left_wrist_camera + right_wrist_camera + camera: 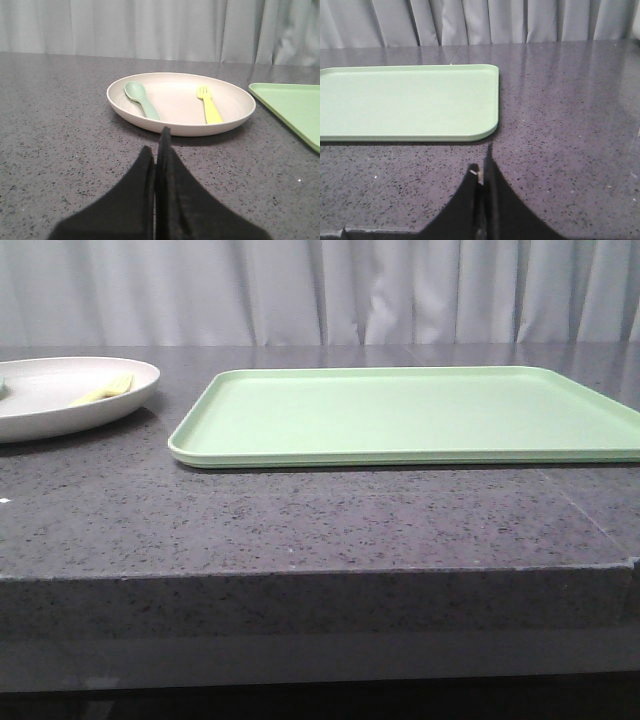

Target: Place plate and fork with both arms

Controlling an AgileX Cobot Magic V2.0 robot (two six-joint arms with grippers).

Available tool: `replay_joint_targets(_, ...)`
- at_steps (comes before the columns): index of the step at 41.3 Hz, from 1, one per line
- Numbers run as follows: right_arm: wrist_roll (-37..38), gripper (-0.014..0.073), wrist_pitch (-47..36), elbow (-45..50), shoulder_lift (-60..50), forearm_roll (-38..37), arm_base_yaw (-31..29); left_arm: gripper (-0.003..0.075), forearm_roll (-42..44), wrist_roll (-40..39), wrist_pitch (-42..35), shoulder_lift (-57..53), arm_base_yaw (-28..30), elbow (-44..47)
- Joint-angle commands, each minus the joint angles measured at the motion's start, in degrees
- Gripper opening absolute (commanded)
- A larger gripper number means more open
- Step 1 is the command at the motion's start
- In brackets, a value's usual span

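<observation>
The off-white plate (175,100) rests on the dark speckled counter, seen at the far left of the front view (40,410). Inside it lie the small yellow fork (210,106) and a pale green spoon (142,99); the front view shows only a bit of the fork (105,390). My left gripper (157,145) is shut and empty, low over the counter just short of the plate's near rim. My right gripper (482,167) is shut and empty too, over bare counter a little short of the tray's corner. Neither gripper appears in the front view.
A flat light-green rectangular tray (420,415) lies mid-counter, to the right of the plate (410,102). The counter's front edge (320,575) runs across the front view. Grey curtains hang behind.
</observation>
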Motion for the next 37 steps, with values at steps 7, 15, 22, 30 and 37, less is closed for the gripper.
replay_joint_targets(7,-0.11,-0.0069,-4.72,-0.19,-0.99,-0.07,0.08,-0.0018,-0.51,-0.15,-4.41,-1.22,0.12,0.12)
replay_joint_targets(15,-0.11,-0.0069,-4.72,-0.19,-0.99,-0.07,0.08,-0.0018,-0.51,-0.15,-4.41,-1.22,0.12,0.12)
replay_joint_targets(22,-0.11,-0.0069,-5.00,-0.19,-0.99,-0.07,0.08,-0.0018,-0.51,-0.15,-4.41,-1.22,0.12,0.12)
replay_joint_targets(30,-0.11,-0.0069,-5.24,-0.19,-0.99,-0.07,0.08,-0.0018,-0.51,-0.15,-4.41,-1.22,0.12,0.12)
replay_joint_targets(37,-0.11,-0.0069,-6.75,-0.25,-0.99,-0.07,0.08,-0.0018,-0.51,-0.15,-5.39,-1.22,0.12,0.12)
